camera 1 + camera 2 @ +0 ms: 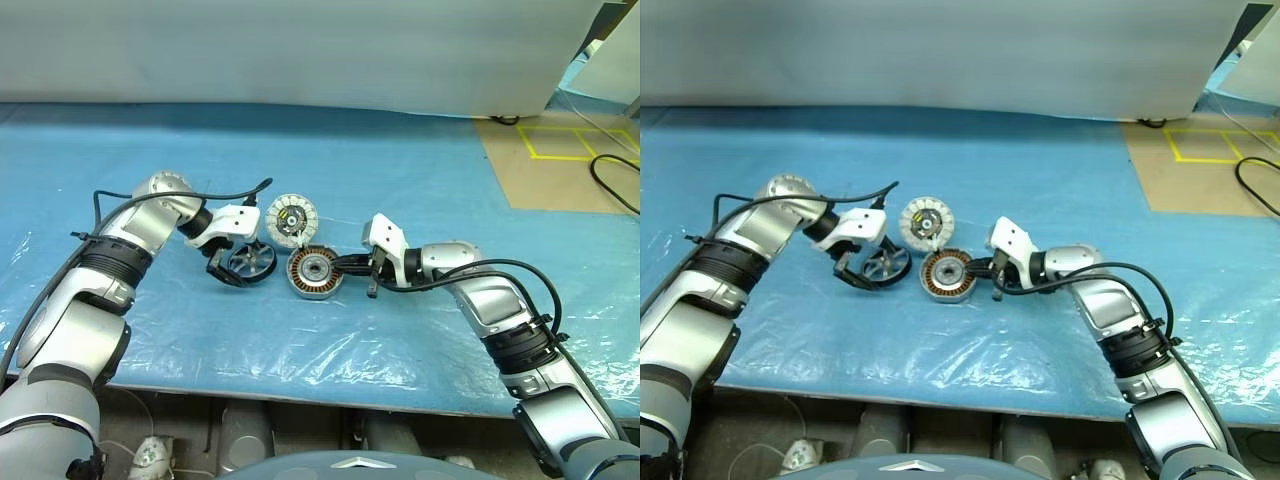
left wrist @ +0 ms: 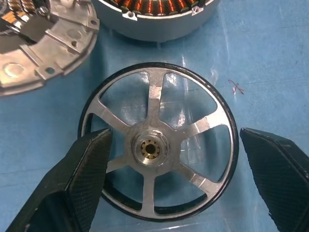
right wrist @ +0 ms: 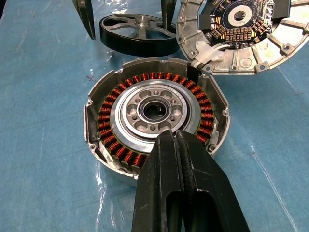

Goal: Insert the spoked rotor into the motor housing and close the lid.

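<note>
While the spoked rotor (image 2: 158, 147) lies flat on the tabletop (image 1: 420, 180) between the left gripper's (image 1: 232, 268) released jaws, pickup is in hand; right gripper (image 3: 177, 145), clenched empty, rests at the motor housing (image 3: 155, 116). Next: close, lift, seat. Lid (image 1: 292, 220) waits behind.

A tabletop (image 1: 420, 170) under wrinkled blue plastic sheeting spans the scene, a pale wall (image 1: 300, 50) behind it, and at far right a brown floor (image 1: 560, 180) carries yellow tape lines (image 1: 575, 142) and a black cable (image 1: 612, 180).
</note>
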{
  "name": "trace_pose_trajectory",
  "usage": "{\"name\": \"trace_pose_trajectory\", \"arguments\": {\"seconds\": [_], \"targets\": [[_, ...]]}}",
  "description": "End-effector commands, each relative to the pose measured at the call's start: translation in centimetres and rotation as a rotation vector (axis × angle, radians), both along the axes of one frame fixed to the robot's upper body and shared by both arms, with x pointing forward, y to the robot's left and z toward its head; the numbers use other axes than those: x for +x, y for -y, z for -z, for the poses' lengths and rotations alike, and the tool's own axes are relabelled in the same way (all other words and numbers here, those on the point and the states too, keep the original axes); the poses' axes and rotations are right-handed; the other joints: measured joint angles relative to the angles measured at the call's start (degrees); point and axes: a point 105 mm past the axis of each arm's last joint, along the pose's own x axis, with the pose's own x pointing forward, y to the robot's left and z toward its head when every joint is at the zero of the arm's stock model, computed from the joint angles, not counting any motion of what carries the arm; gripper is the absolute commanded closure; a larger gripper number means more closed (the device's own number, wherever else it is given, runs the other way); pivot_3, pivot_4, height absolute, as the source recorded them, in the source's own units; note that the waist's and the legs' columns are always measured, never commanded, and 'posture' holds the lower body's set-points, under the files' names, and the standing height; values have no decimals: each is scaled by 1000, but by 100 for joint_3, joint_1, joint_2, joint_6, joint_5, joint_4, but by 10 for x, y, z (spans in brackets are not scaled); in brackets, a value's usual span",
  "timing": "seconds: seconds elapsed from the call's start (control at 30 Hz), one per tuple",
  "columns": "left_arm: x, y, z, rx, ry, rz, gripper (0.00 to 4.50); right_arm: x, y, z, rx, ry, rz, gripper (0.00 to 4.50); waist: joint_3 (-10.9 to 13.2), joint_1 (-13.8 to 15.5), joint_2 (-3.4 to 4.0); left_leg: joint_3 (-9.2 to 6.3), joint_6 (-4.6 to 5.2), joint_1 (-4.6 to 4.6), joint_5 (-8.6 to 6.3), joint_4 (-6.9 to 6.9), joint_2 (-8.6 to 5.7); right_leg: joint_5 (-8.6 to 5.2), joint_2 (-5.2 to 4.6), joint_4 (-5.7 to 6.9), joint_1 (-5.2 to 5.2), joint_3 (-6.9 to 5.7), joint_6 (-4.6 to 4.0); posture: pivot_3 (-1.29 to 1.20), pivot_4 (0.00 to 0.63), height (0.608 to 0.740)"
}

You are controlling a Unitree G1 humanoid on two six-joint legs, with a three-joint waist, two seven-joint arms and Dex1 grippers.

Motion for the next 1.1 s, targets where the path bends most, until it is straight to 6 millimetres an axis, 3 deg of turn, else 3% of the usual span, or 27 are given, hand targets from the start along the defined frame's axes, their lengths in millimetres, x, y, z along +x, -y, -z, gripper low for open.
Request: {"name": "trace_pose_trajectory", "arguments": {"seconds": [0.03,0.37,0.7,1.1], "targets": [[3,-3,-3,5,30,-12,10,-3,-3,-8,1,32,-21,4463,0,16,0,0,0,0,0,0,0,0,0,0,0,0,0,0,150,740],[5,-2,-4,-15,40,-37,10,-2,0,-4,-11,28,-20,4463,0,41,0,0,0,0,0,0,0,-1,-1,-1,0,0,-1,0,150,740],[-2,1,-37,-125,-8,-25,10,-3,2,1,-16,23,-20,4463,0,40,0,0,0,0,0,-2,0,-3,-1,-1,-1,0,-3,0,150,740],[13,5,-34,-123,59,-28,10,-5,0,2,-28,26,-30,4463,0,44,0,0,0,0,0,-2,-4,-1,-6,-2,2,-1,3,0,150,740]]}}
